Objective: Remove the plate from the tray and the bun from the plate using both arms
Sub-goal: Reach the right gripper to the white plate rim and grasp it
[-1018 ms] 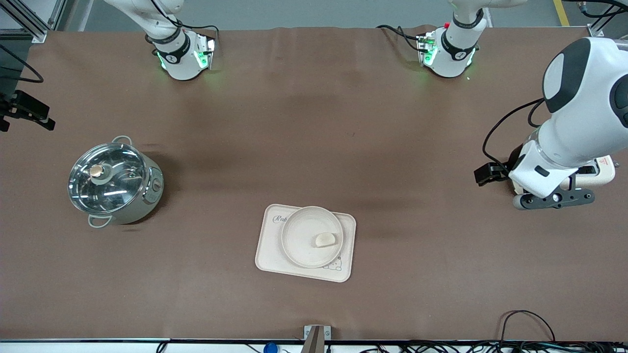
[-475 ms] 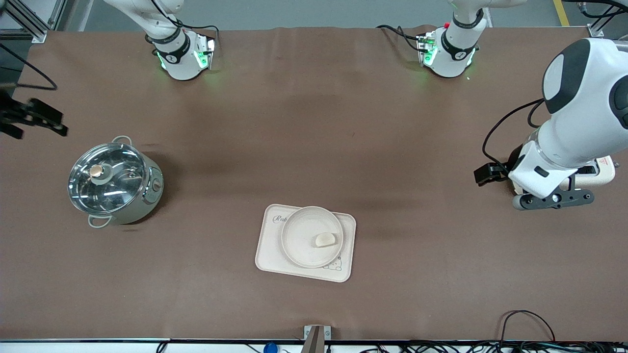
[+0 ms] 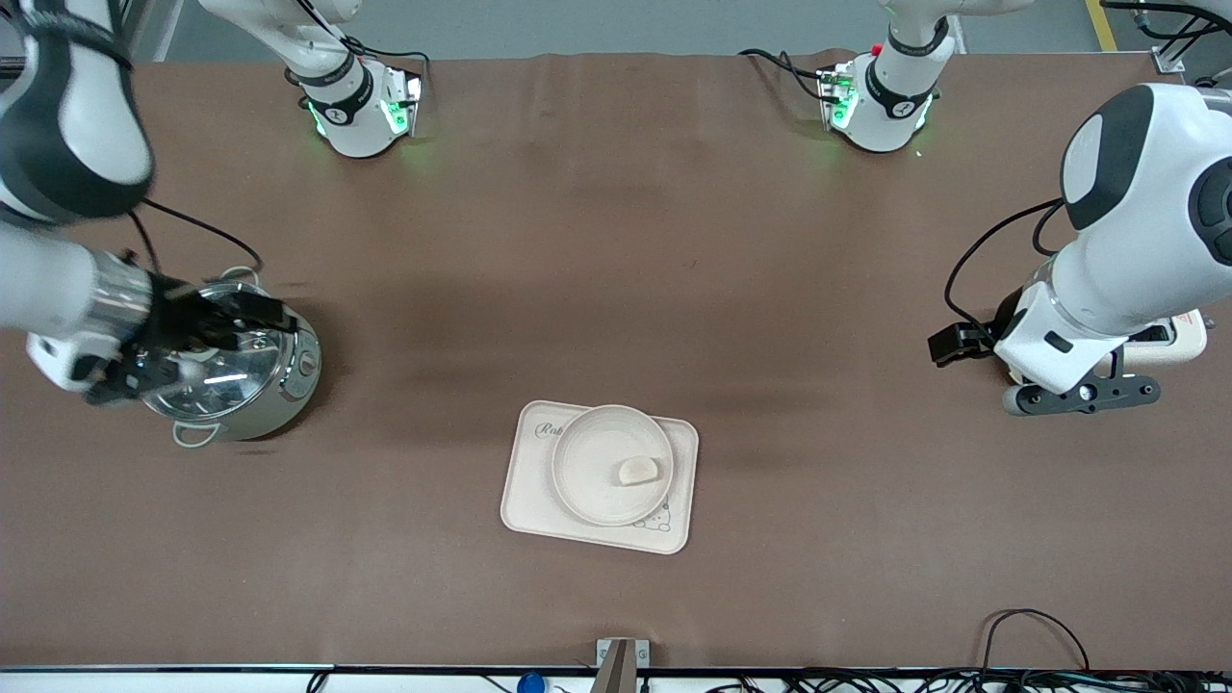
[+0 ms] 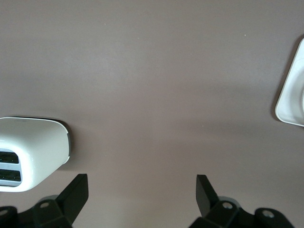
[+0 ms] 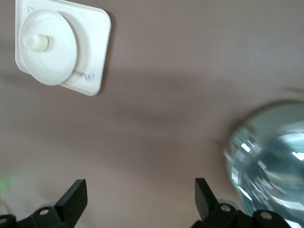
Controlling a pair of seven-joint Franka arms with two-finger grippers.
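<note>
The round cream plate (image 3: 589, 469) rests on the rectangular cream tray (image 3: 527, 505) near the front middle of the table. The small pale bun (image 3: 637, 470) lies on the plate toward the left arm's end. The right wrist view shows the plate (image 5: 57, 59), the bun (image 5: 35, 42) and the tray (image 5: 96, 52) at a distance. My right gripper (image 3: 207, 332) hovers open over the steel pot (image 3: 274, 385), holding nothing. My left gripper (image 3: 1083, 395) hangs open and empty over the table by the white appliance (image 3: 1179, 342), its fingers (image 4: 76, 192) spread wide.
The lidded steel pot (image 5: 270, 161) stands toward the right arm's end. A white slotted appliance (image 4: 28, 159) sits at the left arm's end. A corner of the tray (image 4: 292, 99) shows in the left wrist view. Cables run along the table's front edge.
The right arm has swung in from the table's end, and its gripper now hovers over the pot. The left arm has hardly shifted. Plate, bun and tray lie as before.
</note>
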